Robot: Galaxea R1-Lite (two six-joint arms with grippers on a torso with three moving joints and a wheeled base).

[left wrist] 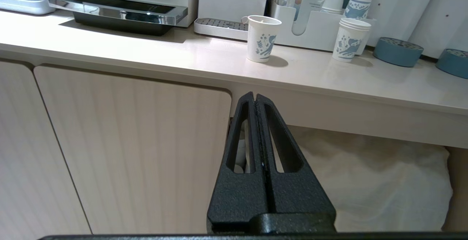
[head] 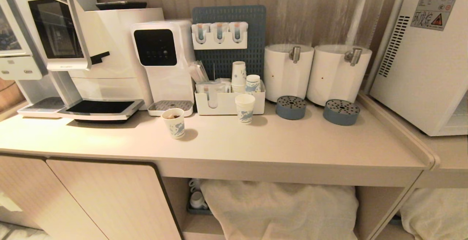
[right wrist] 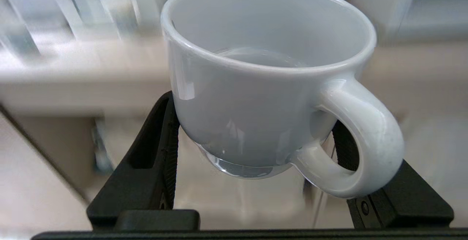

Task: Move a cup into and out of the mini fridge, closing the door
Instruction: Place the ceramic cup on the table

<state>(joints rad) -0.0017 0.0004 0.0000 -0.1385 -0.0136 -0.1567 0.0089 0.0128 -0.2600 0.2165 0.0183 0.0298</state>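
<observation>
I have the cup (right wrist: 263, 86) clamped in the right pincer (right wrist: 256, 137); its two black fingers (right wrist: 153, 152) press the mug's lower body from either side, and the loop handle sticks out to the right past one finger; the cup sits upright and I see nothing inside it; the background behind it is smeared, so I cannot place it against the bench from that view, and neither arm shows in the head view.

The left pincer (left wrist: 255, 97) is closed, fingers pressed flat together with nothing between them; it hangs below the bench's front edge, in front of a pale cabinet door (left wrist: 139, 148) and beside an open shelf stuffed with white cloth (left wrist: 376, 181).

The mini fridge (head: 420, 61) stands at the right end of the bench (head: 256, 145), on a slightly lower section past the raised end lip; I see its vented side and warning sticker, but its front is cut off at the picture's edge.

Along the bench's back edge stand two drink dispensers (head: 314, 46); two printed paper cups (head: 173, 123) stand nearer the middle.
</observation>
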